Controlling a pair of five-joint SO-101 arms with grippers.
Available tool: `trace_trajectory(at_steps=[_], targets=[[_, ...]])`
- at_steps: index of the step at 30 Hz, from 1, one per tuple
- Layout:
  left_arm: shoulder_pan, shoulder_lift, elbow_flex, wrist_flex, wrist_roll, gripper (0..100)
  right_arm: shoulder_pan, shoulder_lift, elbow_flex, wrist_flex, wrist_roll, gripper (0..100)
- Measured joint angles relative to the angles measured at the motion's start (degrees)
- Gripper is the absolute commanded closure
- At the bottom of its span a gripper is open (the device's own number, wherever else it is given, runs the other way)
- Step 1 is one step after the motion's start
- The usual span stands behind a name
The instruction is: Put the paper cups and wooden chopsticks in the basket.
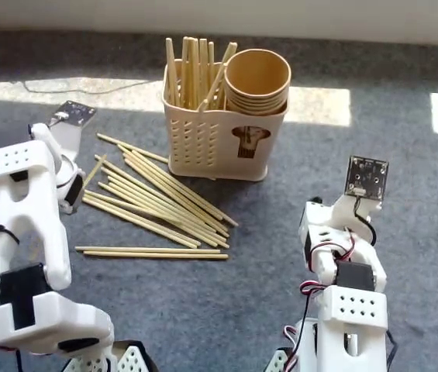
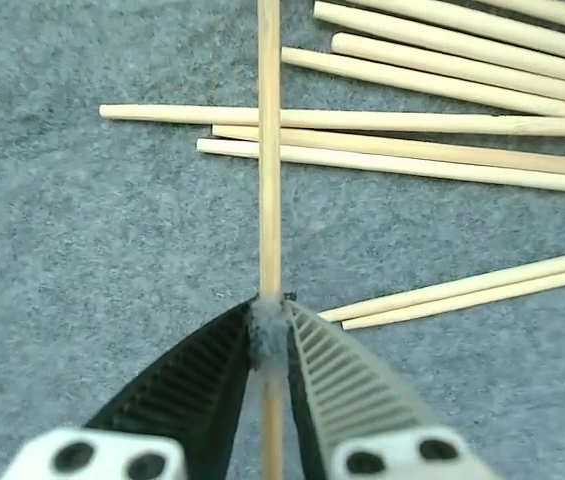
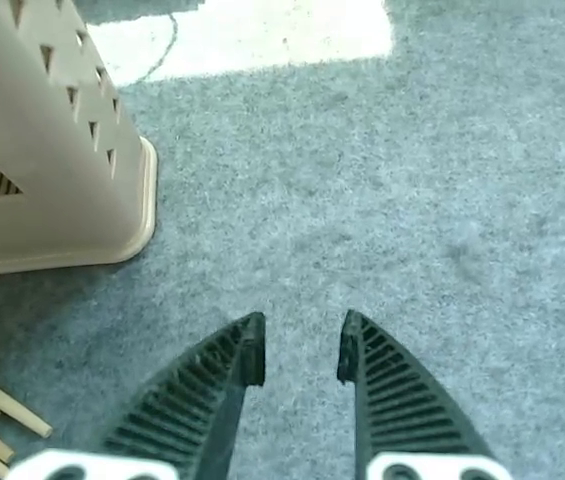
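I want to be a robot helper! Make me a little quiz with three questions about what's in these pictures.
1. True or false: the right gripper is shut on something.
2. Pick one: where are the paper cups? A) in the right gripper B) stacked in the basket C) in the left gripper
3. Fill the gap: the left gripper is shut on one ____.

Key
1. False: it is open and holds nothing.
2. B
3. chopstick
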Motion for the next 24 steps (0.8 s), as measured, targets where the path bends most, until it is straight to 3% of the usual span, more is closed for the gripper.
trace_trajectory(at_steps=[3,8,13,18,24], targets=[[0.0,-1.1,1.2,-0.4,0.8,82,0.0,0.0,0.0,0.0,0.0,86.5],[0.1,-1.1,1.3,-2.0,0.8,84,0.0,0.0,0.0,0.0,0.0,86.5],[1.1,-1.1,1.3,-8.7,1.2,86,0.0,0.0,0.0,0.0,0.0,86.5],[3.0,-1.1,1.3,-15.7,7.3,86,0.0,0.0,0.0,0.0,0.0,86.5],[7.3,4.2,1.3,-18.5,8.4,86,0.0,0.0,0.0,0.0,0.0,86.5]])
